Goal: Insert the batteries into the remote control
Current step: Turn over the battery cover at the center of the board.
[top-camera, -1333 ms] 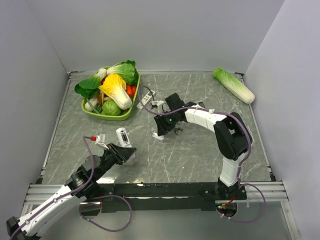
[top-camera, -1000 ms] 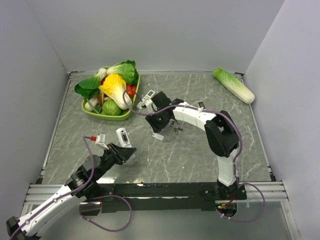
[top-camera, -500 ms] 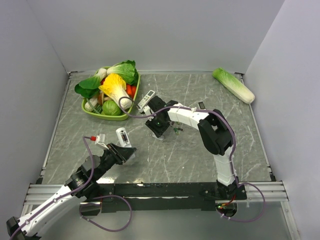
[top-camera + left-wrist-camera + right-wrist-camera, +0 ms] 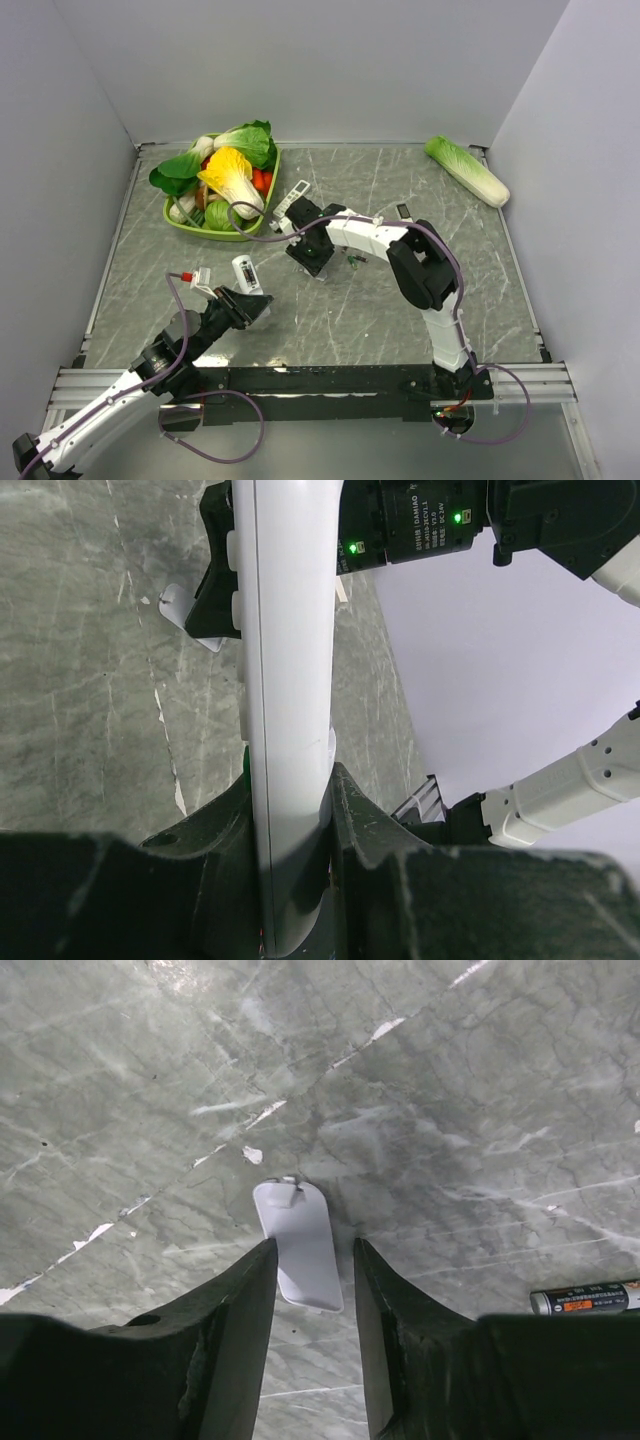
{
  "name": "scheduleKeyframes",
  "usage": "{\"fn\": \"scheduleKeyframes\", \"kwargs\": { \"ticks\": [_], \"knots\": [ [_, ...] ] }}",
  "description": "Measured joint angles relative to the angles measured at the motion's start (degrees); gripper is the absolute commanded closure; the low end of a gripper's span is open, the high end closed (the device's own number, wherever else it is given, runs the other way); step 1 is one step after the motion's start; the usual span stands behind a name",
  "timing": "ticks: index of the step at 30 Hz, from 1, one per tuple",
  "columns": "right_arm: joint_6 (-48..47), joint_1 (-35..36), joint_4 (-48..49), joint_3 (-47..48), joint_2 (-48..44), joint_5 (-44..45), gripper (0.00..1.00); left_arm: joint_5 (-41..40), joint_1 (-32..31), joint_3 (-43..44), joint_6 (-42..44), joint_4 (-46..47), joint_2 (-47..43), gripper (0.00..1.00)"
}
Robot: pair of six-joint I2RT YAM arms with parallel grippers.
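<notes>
The right tool [image 4: 308, 255] is pictured left of the frame's centre in the overhead view, having been lowered towards the counter [image 4: 480, 300] over the past second. The elbow of its arm has been drawn in behind it. The left arm has not been moved.

Through the right wrist camera, the right tool [image 4: 313, 1250] is seen with its jaws parted astride a small white battery cover [image 4: 298, 1235] lying flat on the marbled counter. A sliver of counter shows between the cover and one finger, so nothing is gripped. One battery [image 4: 585, 1298] is seen at the lower right edge of that view, well apart from the fingers. In the overhead view the batteries [image 4: 355, 260] lie just right of the tool.

The remote control [image 4: 243, 272] is held off the counter at lower left of the overhead frame, clenched in the left tool [image 4: 248, 300]. In the left wrist view it is shown edge-on, pinched between the fingers.

Room is tightest at upper left, where a slim remote [image 4: 292, 195] and a green tray [image 4: 205, 232] of vegetables lie close to the right tool. Open counter is seen between the two tools and from the right arm to the right-hand wall. A napa cabbage [image 4: 467, 170] lies in the far right corner.
</notes>
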Motion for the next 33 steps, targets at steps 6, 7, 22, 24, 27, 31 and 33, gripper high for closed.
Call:
{"fn": "scheduleKeyframes", "kwargs": {
  "ticks": [6,7,22,24,27,31,33],
  "knots": [
    [-0.4,1.0,-0.3,0.4,0.3,1.3,0.79,0.0,0.0,0.0,0.0,-0.1,-0.2,0.99],
    [-0.6,1.1,-0.3,0.4,0.3,1.6,0.82,0.0,0.0,0.0,0.0,0.0,-0.2,0.99],
    [0.4,3.0,-1.0,-2.0,-2.2,24.2,1.00,-0.2,0.0,0.0,0.0,-0.7,-2.3,0.99],
    [0.6,3.3,-0.8,-3.9,-2.4,30.7,1.00,-0.3,0.0,0.0,0.0,-1.2,-3.0,0.99],
    [1.1,3.7,-0.7,-5.9,-2.3,37.6,1.00,-0.7,0.0,0.0,0.0,-2.4,-3.8,0.99],
    [2.0,5.6,-0.5,-6.5,-1.4,42.7,0.98,-1.4,0.0,0.0,0.0,-4.3,-4.9,0.99],
    [2.8,7.0,-0.2,-6.5,-0.9,43.6,0.95,-1.6,0.0,0.1,0.3,-5.2,-5.1,0.99]
  ]
}}
